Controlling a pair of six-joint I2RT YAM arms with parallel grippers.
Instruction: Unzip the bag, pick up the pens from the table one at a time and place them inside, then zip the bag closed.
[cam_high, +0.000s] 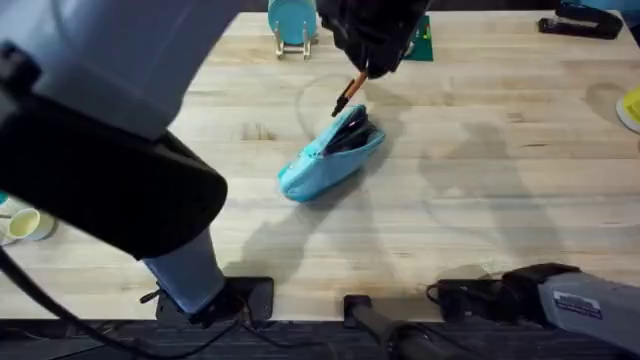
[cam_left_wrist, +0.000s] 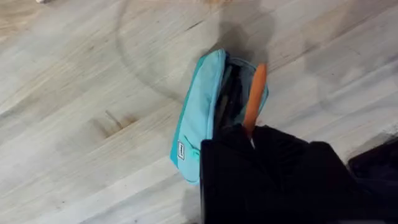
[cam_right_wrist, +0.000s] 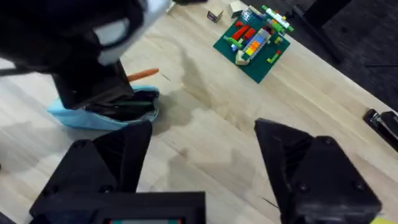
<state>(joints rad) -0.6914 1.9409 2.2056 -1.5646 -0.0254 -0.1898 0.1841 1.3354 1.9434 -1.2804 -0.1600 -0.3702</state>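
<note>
Now: left gripper (cam_high: 366, 68) clamped on orange pen (cam_high: 351, 92), tip angled down at unzipped bag (cam_high: 330, 158) mid-counter (cam_high: 500, 190). Dark contents visible inside the bag. Right gripper (cam_right_wrist: 202, 165) spread wide, holding nothing.
</note>
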